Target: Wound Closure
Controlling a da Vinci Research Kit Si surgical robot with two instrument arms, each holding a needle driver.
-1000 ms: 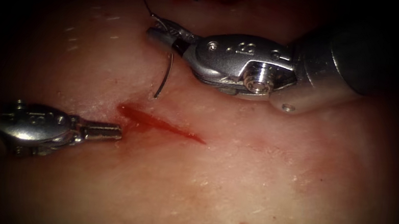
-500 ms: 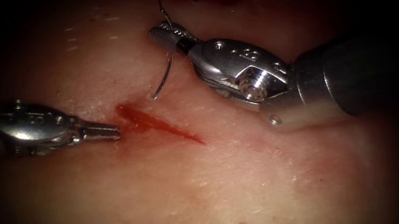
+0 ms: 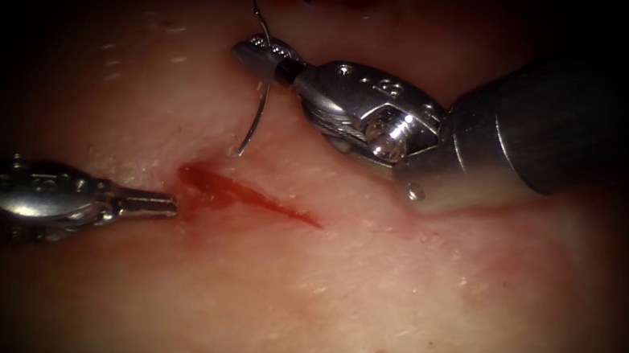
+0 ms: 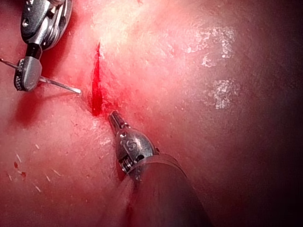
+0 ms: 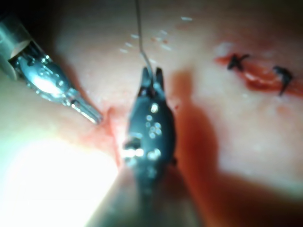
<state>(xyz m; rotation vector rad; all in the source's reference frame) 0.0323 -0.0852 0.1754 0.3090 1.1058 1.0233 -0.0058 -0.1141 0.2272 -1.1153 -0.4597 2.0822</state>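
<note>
**Needle held above the cut**

The right tool [image 3: 253, 53] grips the curved needle [image 3: 255, 124] near its thread end, tip set against the tissue [image 3: 364, 288], just above the cut [image 3: 247, 194]. Thread [image 3: 255, 2] trails upward. The left tool [image 3: 161, 203], jaws closed and empty, rests at the cut's left end.

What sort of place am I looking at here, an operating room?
More likely a suturing practice bench. Two slim metal tools work over a slab of pale tissue with a short red cut; the right tool holds a curved needle, the left tool nothing.
</note>
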